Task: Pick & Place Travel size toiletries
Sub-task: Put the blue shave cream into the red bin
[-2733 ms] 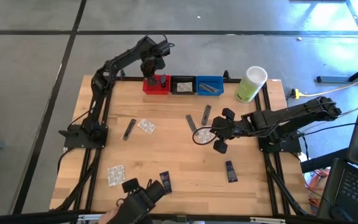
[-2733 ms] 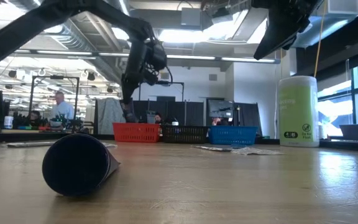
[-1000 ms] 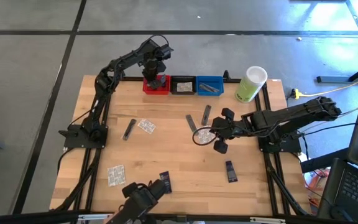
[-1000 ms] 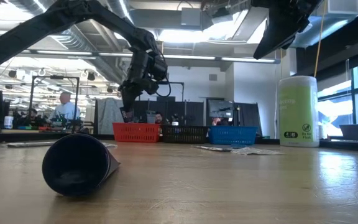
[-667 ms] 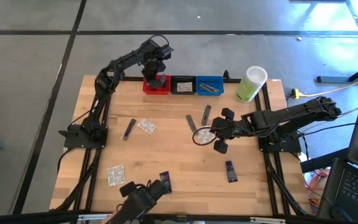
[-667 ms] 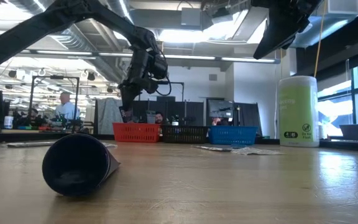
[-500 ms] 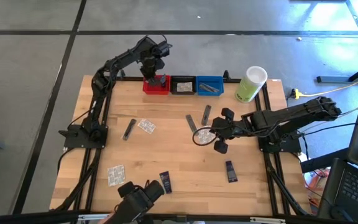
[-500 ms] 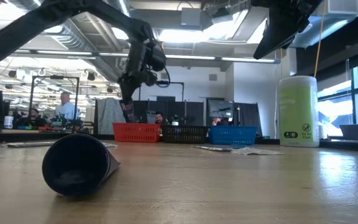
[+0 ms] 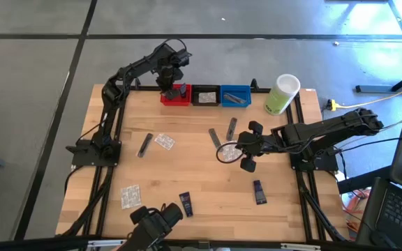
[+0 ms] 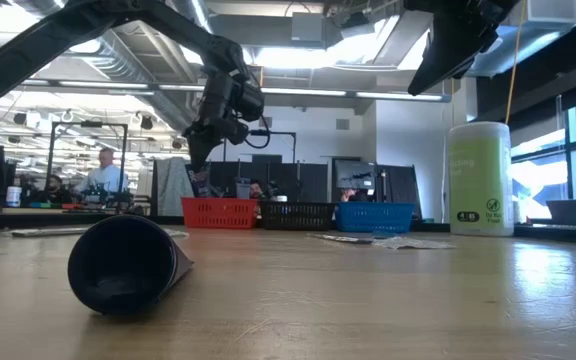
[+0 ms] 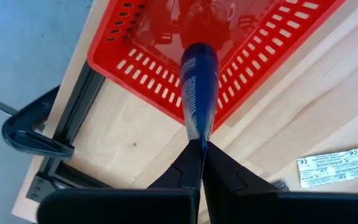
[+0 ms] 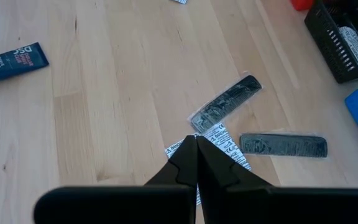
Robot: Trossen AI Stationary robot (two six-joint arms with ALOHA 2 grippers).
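My left gripper (image 9: 169, 78) hangs over the red bin (image 9: 175, 95) at the table's far edge, shut on a dark navy mini tube (image 11: 199, 87). In the low view the tube (image 10: 199, 183) ends just above the bin's rim (image 10: 220, 200). My right gripper (image 12: 196, 140) is shut and hovers above a white bandage packet (image 12: 219, 144) and two grey sachets (image 12: 225, 101) near mid-table. Lying flat on the table are navy tubes (image 9: 185, 204) (image 9: 259, 192), clear packets (image 9: 164, 141) (image 9: 130, 196) and a grey sachet (image 9: 145, 145). My left gripper pinches the navy tube by its flat crimped end (image 11: 197, 132) between the two fingertips. The fingers come from above and point down. The tube is lifted clear and hangs below them, its round cap end (image 11: 199, 53) over the inside of the red bin.
A black bin (image 9: 206, 95) and a blue bin (image 9: 235, 95) stand right of the red one, both holding items. The tall pale-green container (image 9: 282, 94) stands at the far right corner. A dark device (image 9: 152, 219) sits at the near edge. A navy tube (image 10: 123, 263) looms close in the low view.
My left gripper has shifted a little toward the table's left edge while staying over the red bin, still shut on the tube. The dark device at the near edge has moved slightly. My right arm has kept still.
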